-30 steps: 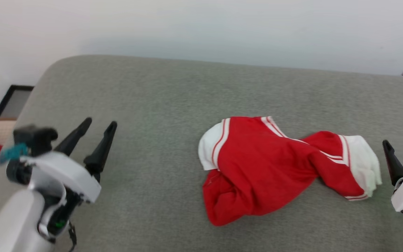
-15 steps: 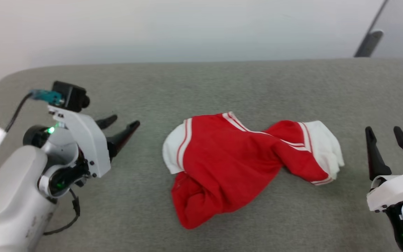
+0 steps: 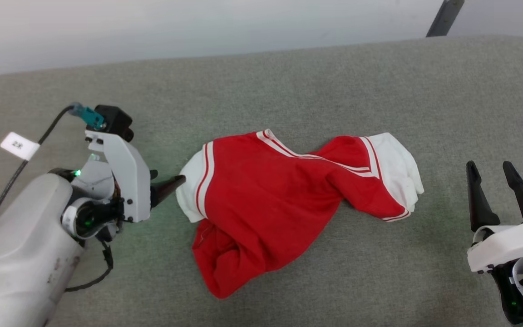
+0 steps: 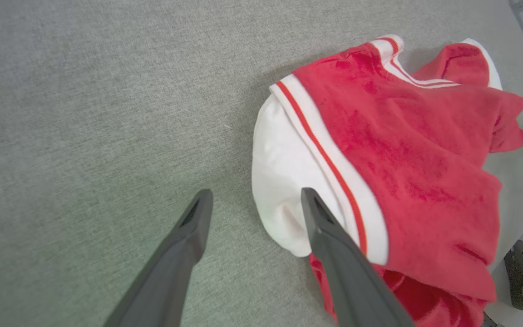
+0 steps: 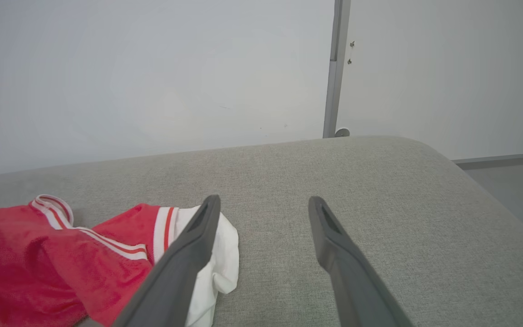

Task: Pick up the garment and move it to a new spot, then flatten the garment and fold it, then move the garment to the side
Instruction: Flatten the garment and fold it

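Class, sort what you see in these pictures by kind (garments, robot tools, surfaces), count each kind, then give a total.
Garments: 1 (the garment)
Tools: 2 (left tool, right tool)
Surfaces: 1 (grey padded surface)
Total: 4

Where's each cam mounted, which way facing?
Left wrist: behind the open left hand, looking down at the garment.
Right wrist: behind the open right hand, looking across the grey cushion to the wall.
Head: on the head, facing forward-down at the garment; both hands flanking it.
Shared: the garment, in all three.
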`<state>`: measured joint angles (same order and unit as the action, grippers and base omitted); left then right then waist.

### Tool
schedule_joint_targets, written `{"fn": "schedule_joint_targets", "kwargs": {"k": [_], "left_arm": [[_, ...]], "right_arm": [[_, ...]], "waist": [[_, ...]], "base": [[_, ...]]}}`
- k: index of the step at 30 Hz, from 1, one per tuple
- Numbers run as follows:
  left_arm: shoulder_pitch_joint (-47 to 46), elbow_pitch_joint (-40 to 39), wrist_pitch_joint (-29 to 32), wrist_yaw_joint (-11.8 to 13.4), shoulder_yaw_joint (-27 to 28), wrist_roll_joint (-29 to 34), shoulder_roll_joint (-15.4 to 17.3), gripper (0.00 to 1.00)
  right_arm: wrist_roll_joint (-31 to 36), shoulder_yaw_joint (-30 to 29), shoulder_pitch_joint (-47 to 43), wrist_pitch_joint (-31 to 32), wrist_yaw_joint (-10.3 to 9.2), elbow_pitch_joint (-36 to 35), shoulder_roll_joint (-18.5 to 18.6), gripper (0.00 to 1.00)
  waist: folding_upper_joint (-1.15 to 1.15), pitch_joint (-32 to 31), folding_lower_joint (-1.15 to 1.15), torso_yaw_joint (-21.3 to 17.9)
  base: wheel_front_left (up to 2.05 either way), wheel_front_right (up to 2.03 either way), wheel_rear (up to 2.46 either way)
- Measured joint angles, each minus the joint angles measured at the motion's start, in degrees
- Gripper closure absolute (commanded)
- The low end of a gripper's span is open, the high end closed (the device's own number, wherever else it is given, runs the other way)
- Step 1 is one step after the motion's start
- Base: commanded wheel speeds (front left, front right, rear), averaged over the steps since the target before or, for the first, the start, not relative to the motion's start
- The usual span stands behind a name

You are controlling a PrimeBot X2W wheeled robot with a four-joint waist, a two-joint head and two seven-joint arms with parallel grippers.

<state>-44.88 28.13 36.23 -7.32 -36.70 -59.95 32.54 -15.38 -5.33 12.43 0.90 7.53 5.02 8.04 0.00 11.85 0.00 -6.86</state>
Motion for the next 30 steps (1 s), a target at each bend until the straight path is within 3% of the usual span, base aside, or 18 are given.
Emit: {"fn": "schedule_joint_targets", "kwargs": {"k": [12,14,15,21,30], "left_arm": [[-1.7,5.9,1.0,0.0,-1.9,-0.6,-2.3,0.00],[-1.8,6.7,0.6,0.0,-2.1,-0.6,-2.5,0.84],[-1.8,7.1,0.1,0.0,-2.0,-0.9,-2.7,1.00],[-2.9,7.9,-1.2,0.0,-2.4,-1.7,-2.3,1.00],[-3.2,6.8,-3.2,0.0,-1.6,-1.7,1.6,1.00]], "right_arm": [[0.0,0.7,1.5,-0.9,0.00,0.5,-0.7,0.00],[0.0,0.8,1.9,-0.9,0.00,0.6,-0.7,0.00],[0.0,0.9,2.1,-1.0,0.00,0.6,-0.7,0.00],[0.1,0.8,2.1,-1.4,0.00,0.8,-0.7,0.00],[0.4,-0.8,1.7,-1.0,0.00,0.2,-0.6,0.00]], "waist": [[0.00,2.7,0.00,-1.1],[0.00,2.9,0.00,-1.2],[0.00,3.0,0.00,-1.2],[0.00,2.9,0.00,-0.8],[0.00,1.7,0.00,1.1]], "base": [[0.00,0.00,0.00],[0.00,0.00,0.00],[0.00,0.00,0.00],[0.00,0.00,0.00],[0.00,0.00,0.00]]}}
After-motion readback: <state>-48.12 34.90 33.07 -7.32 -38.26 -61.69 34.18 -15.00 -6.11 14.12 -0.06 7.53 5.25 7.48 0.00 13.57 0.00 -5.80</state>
